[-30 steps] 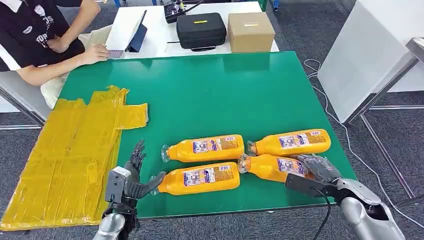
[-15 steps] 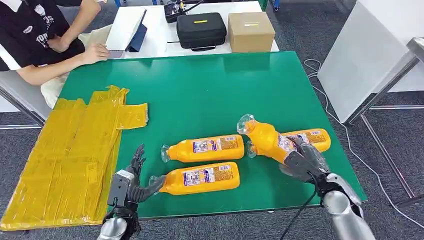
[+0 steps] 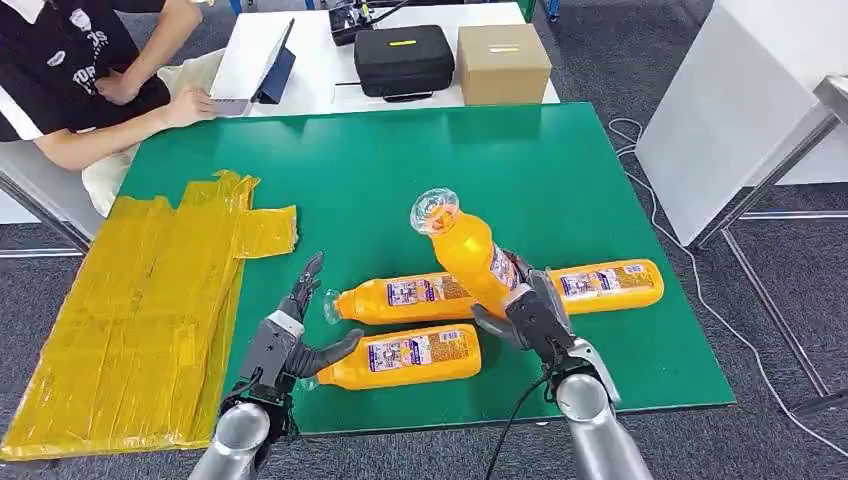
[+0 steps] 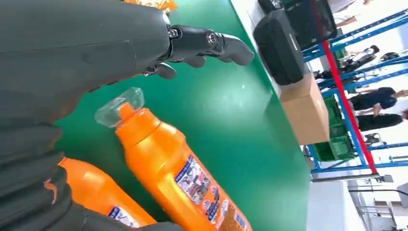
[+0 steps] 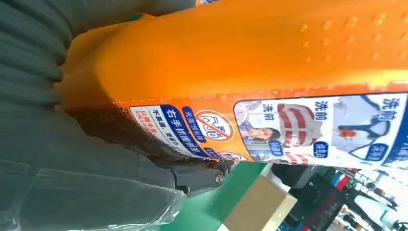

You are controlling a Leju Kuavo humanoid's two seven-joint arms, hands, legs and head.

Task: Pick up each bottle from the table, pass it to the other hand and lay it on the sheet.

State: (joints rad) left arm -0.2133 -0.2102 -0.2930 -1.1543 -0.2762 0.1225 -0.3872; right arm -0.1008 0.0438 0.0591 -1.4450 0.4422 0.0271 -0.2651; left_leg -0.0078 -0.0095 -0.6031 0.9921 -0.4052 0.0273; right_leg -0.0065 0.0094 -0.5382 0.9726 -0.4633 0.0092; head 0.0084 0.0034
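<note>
Head view, right hand: we see the right hand (image 3: 533,318) clamped on the base of a lifted bottle (image 3: 468,250), tilted, clear cap up and away from us, above the green tabletop (image 3: 400,180).
Head view, left hand: left hand (image 3: 295,340) has fingers apart, holding nothing, near the tabletop's near edge; its thumb is by the cap of the near bottle (image 3: 405,356).
Head view, other bottles: middle bottle (image 3: 400,297) and right bottle (image 3: 605,284) lie flat.
Head view, sheet: yellow sheet (image 3: 130,310) lies at left with no bottle on it.
Left wrist view: we see spread dark fingers (image 4: 211,43) over the tabletop, two lying bottles below.
Right wrist view: the held bottle's label sits close against the hand.
</note>
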